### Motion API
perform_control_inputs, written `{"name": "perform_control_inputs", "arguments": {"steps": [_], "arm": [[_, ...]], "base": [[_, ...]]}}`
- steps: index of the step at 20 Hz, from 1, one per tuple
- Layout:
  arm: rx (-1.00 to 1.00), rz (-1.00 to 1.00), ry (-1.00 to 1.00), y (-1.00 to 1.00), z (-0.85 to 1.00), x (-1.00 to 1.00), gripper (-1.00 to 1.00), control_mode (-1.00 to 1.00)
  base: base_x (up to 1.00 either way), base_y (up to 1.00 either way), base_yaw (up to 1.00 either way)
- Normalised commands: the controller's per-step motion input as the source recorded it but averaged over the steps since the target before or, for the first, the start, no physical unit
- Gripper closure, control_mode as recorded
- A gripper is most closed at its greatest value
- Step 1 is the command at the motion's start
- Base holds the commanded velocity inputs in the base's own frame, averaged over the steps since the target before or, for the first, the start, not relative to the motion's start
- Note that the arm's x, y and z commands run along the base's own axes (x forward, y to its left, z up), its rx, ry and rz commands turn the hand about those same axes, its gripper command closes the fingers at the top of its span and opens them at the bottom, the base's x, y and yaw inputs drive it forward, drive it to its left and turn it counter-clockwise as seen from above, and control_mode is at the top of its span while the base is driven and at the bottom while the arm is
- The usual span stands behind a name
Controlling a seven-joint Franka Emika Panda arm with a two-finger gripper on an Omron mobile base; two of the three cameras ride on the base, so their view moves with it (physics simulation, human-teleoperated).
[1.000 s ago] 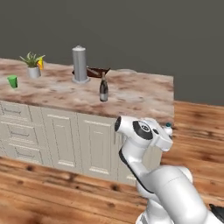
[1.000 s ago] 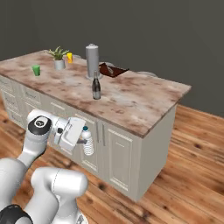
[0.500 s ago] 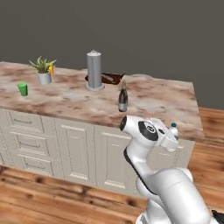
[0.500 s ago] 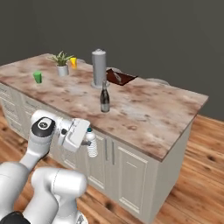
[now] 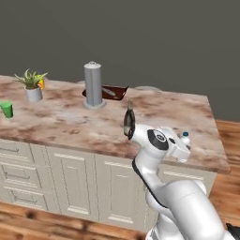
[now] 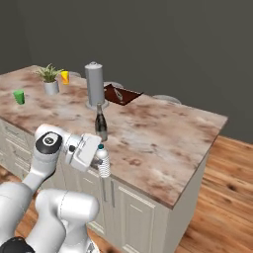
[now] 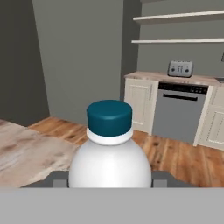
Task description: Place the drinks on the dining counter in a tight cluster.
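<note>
The gripper (image 6: 101, 160) is closed on the small white water bottle (image 6: 103, 162), which is held upright in front of the near edge of the dining counter (image 6: 163, 148), at about the level of its top and not resting on it. In the hand view the water bottle (image 7: 110, 153) is seen close up between the gripper's dark fingertips (image 7: 57, 177), its blue cap (image 7: 109, 117) pointing up. In the left base view only the cap and neck of the bottle (image 5: 185, 137) are seen, past the arm's wrist.

On the beige marble counter (image 5: 61, 122) a slim dark wine bottle (image 6: 101, 123) stands upright, near the front edge and just behind the gripper. The same wine bottle (image 5: 129, 123) is partly hidden by the arm in the left base view. Behind it a tall grey cylinder (image 6: 94, 85) is set on a round base, with a dark brown tray (image 6: 121, 94) just beside it. Towards the far left end of the counter a potted plant (image 6: 50, 80), a yellow cup (image 6: 64, 77) and a green cup (image 6: 19, 96) are placed. In the hand view a dishwasher (image 7: 179, 111) and a toaster (image 7: 180, 68) are seen across the wooden floor (image 7: 175, 157).
</note>
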Motion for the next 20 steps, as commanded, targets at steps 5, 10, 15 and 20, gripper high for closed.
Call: {"name": "perform_control_inputs", "arguments": {"steps": [5, 10, 15, 20], "arm": [[0.00, 0.00, 0.00, 0.00, 0.00, 0.00, 1.00, 1.00], [0.00, 0.00, 0.00, 0.00, 0.00, 0.00, 1.00, 1.00], [0.00, 0.00, 0.00, 0.00, 0.00, 0.00, 1.00, 1.00], [0.00, 0.00, 0.00, 0.00, 0.00, 0.00, 1.00, 1.00]], "base": [[0.63, 0.03, -0.20], [0.48, 0.07, -0.11], [0.52, 0.11, -0.04], [0.34, 0.13, -0.01]]}}
